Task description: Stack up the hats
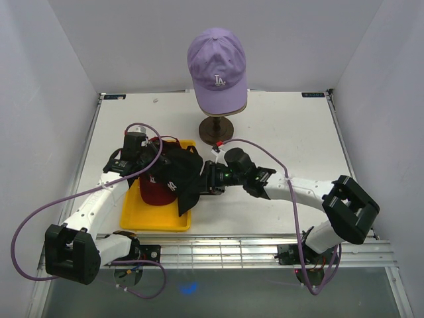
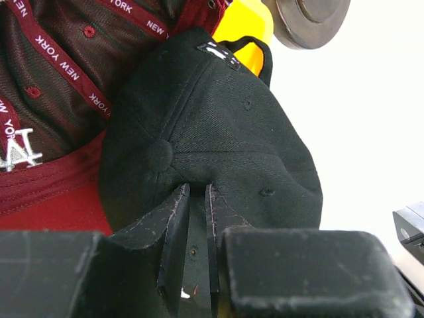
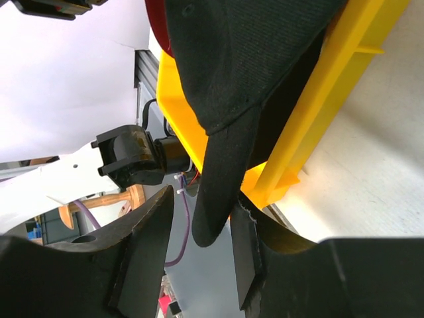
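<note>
1. We read this as a robotics lab test cell, not a home or a shop.
2. Plain white panel walls [image 1: 59,66] box in a white table [image 1: 291,132] on three sides.
3. Left arm [image 1: 93,205] and right arm [image 1: 305,189] are bolted to a slotted aluminium rail [image 1: 232,250] at the near edge.
4. Purple cables [image 1: 13,252] loop loose off both arms.
5. Props look staged: a mannequin head [image 1: 220,108] on a dark stand [image 1: 216,129] wearing a lavender cap [image 1: 216,59], plus a yellow tray [image 1: 156,218].

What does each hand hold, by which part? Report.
The left hand pinches the black cap by its crown fabric. Its brim sits inside the right hand; whether clamped, unclear.
</note>
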